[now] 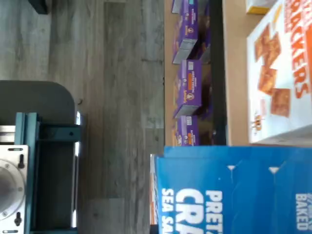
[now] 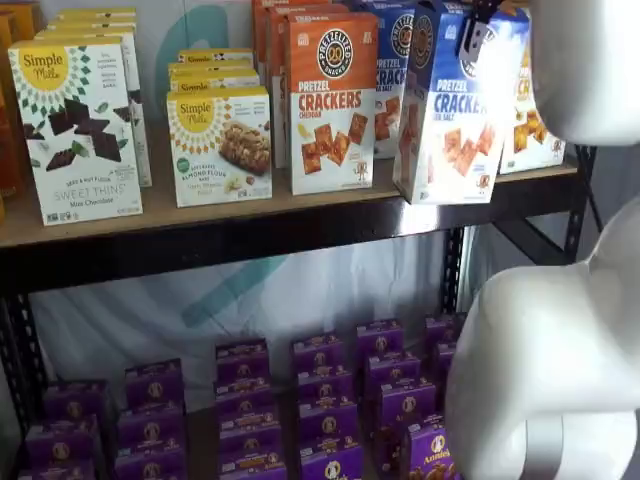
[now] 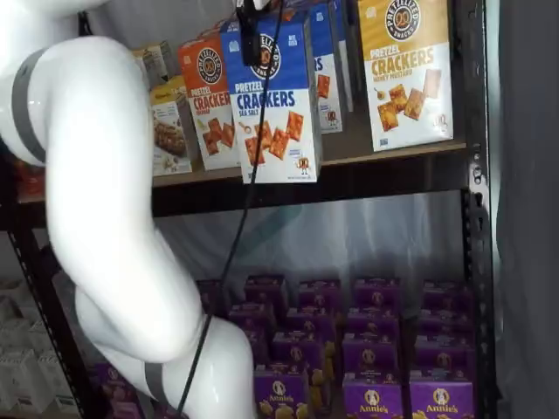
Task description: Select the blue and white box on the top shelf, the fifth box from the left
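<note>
The blue and white box (image 2: 450, 110) reads "PRETZEL CRACKERS SEA SALT". It stands tilted at the front edge of the top shelf (image 2: 250, 235), with its lower edge out over the dark rail. It also shows in a shelf view (image 3: 275, 105) and, close up, in the wrist view (image 1: 234, 195). My gripper (image 3: 249, 26) comes down from above. Its black fingers (image 2: 472, 25) are closed on the top of this box, one finger lying on the box's front face. The white gripper body is out of view.
An orange "CRACKERS CHEDDAR" box (image 2: 332, 100) stands just left of the held box, and a yellow-topped cracker box (image 3: 406, 70) just right. More blue boxes (image 2: 390, 70) stand behind. Simple Mills boxes (image 2: 75, 125) fill the left. Purple boxes (image 2: 320, 400) fill the lower shelf. My white arm (image 3: 96, 175) crosses in front.
</note>
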`<state>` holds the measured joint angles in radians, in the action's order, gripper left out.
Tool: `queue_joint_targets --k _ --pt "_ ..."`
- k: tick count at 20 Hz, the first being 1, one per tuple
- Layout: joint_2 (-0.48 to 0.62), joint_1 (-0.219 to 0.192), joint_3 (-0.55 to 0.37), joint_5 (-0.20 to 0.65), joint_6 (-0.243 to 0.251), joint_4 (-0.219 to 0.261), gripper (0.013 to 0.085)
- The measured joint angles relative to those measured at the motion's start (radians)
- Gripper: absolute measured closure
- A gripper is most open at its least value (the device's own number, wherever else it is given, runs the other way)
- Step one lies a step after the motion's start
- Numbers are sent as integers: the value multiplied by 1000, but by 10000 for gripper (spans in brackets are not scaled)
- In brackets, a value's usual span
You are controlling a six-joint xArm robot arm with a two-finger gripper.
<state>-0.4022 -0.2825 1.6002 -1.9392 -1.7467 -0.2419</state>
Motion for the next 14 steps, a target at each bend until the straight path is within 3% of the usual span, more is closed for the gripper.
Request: queue_joint_targets --k 14 --pt "-152 -30 -178 18 -39 10 410"
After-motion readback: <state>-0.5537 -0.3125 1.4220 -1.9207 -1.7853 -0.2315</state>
